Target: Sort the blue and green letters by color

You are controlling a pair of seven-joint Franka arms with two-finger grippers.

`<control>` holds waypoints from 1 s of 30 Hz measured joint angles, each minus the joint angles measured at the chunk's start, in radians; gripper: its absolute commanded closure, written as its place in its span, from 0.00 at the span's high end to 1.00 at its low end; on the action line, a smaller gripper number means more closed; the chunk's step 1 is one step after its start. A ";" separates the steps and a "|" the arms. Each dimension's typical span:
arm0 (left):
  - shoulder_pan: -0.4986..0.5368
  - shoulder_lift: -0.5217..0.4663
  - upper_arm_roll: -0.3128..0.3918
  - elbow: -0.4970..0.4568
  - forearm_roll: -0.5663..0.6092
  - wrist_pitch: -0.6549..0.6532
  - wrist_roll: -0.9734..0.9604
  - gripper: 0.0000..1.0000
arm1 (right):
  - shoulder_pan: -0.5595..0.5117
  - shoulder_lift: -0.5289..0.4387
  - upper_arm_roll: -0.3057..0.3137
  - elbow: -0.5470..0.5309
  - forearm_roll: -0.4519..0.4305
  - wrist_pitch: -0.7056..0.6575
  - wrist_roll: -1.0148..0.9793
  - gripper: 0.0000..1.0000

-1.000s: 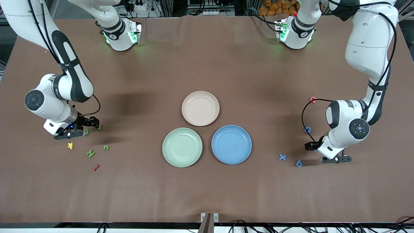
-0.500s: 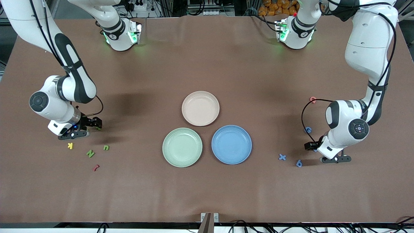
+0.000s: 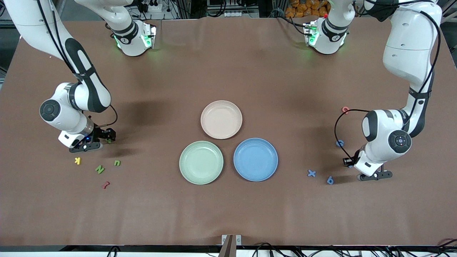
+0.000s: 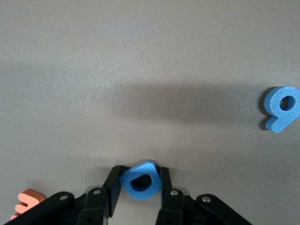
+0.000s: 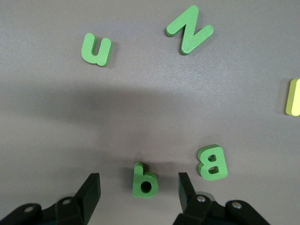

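Note:
My left gripper [image 4: 139, 177] is shut on a blue D [image 4: 140, 181], low over the table at the left arm's end [image 3: 349, 162]. Blue X [image 3: 311, 173], b [image 3: 330, 180] and G [image 3: 340, 143] lie around it; another blue letter [image 4: 281, 108] shows in the left wrist view. My right gripper [image 5: 139, 186] stands open, its fingers astride a green p [image 5: 144, 181] that lies flat on the table. Green B [image 5: 213, 162] lies just beside it, with u [image 5: 96, 49] and N [image 5: 189, 29] farther off. In the front view this gripper [image 3: 108, 138] is farther from the camera than u [image 3: 117, 162] and N [image 3: 100, 169].
A green plate [image 3: 201, 162], a blue plate [image 3: 255, 159] and a beige plate [image 3: 221, 119] sit mid-table. A yellow K [image 3: 77, 161] and a dark red piece [image 3: 106, 185] lie near the green letters. A pink letter [image 3: 345, 109] and an orange piece [image 4: 26, 201] lie near the left arm.
My left gripper has gone from open to shut on the blue D. The right arm has shifted a little toward the plates, from the B to astride the p.

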 measured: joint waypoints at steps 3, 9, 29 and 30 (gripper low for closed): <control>0.000 0.000 -0.001 0.000 0.000 0.001 -0.013 0.08 | 0.000 0.001 0.000 -0.001 0.000 0.000 0.000 0.72; -0.009 -0.008 -0.011 0.011 0.000 -0.009 -0.083 0.08 | 0.000 0.007 0.000 -0.002 0.000 0.005 0.000 0.72; -0.327 -0.108 -0.094 0.056 0.000 -0.199 -0.709 0.08 | 0.000 0.028 0.000 -0.013 0.001 0.038 0.000 0.64; -0.349 -0.104 -0.094 0.059 0.000 -0.199 -0.735 0.08 | 0.000 0.028 0.000 -0.013 0.001 0.039 0.000 0.63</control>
